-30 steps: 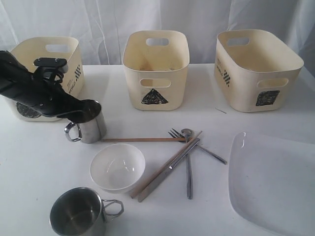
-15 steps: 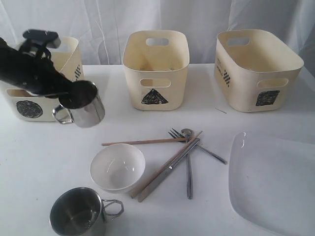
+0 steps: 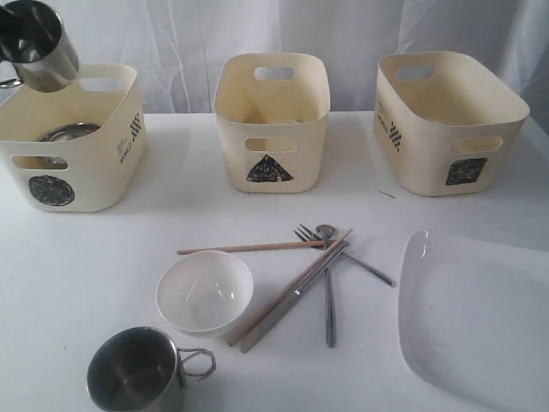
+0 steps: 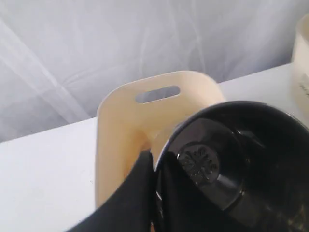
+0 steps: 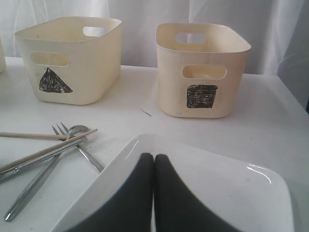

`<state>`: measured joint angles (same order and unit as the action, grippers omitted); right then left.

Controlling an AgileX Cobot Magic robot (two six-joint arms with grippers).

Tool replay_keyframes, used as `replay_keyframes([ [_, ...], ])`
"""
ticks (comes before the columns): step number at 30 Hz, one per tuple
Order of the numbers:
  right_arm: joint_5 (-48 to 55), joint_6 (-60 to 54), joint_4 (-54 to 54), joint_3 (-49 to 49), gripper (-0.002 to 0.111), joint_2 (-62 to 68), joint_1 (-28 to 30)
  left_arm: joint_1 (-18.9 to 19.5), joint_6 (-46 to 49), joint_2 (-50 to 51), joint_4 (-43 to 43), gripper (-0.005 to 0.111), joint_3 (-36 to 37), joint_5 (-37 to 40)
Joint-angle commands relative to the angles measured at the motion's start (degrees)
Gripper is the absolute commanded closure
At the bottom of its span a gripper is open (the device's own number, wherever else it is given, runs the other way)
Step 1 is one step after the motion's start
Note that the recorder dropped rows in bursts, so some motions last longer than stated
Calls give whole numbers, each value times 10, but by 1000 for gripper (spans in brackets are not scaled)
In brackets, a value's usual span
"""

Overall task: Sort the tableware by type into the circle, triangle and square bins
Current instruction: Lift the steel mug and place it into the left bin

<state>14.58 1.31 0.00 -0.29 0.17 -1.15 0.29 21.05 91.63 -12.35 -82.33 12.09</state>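
Three cream tubs stand in a row along the far side of the table [image 3: 86, 257], and from my seat I read their fronts as circle, triangle and square. The circle tub [image 3: 86, 176] on the left has a steel bowl [image 3: 67, 131] lying inside it. Above that tub's far rim hangs a steel mug [image 3: 41, 47], tilted. The left gripper [image 4: 154, 162] is clamped on the mug's wall, with one black finger [image 4: 137, 193] on the outside of it. The triangle tub [image 3: 271, 129] in the middle and the square tub [image 3: 429, 146] on the right show me only their inner walls; I cannot see either floor. On the table in front, a white bowl [image 3: 204, 290] sits upright with a second steel mug [image 3: 137, 371] near it, closer to the front edge. Just beside the bowl lies a crossed heap of chopsticks [image 3: 292, 292], a fork [image 3: 369, 270] and a spoon [image 3: 329, 309]. A white plate [image 3: 480, 318] rests flat at the right. The right gripper [image 5: 154, 159] hangs over that plate, its fingers pressed together with nothing between them.
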Motion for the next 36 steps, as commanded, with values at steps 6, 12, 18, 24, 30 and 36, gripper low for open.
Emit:
replay_keyframes([
  [6,-5,0,0,3,108,-2,-1,24,-14,151,-11,106,-64,-5],
  [12,-5,4,0,3,108,-2,-1,24,-14,179,-24,74,-76,6],
  [18,-5,11,0,3,108,-2,-1,24,-16,158,-28,91,-78,59],
  [24,-5,11,0,3,108,-2,-1,24,2,84,-32,97,-63,126],
  [30,-5,11,0,3,108,-2,-1,24,41,-38,-105,86,14,162],
  [36,-5,11,0,3,108,-2,-1,16,109,-176,-197,81,120,261],
])
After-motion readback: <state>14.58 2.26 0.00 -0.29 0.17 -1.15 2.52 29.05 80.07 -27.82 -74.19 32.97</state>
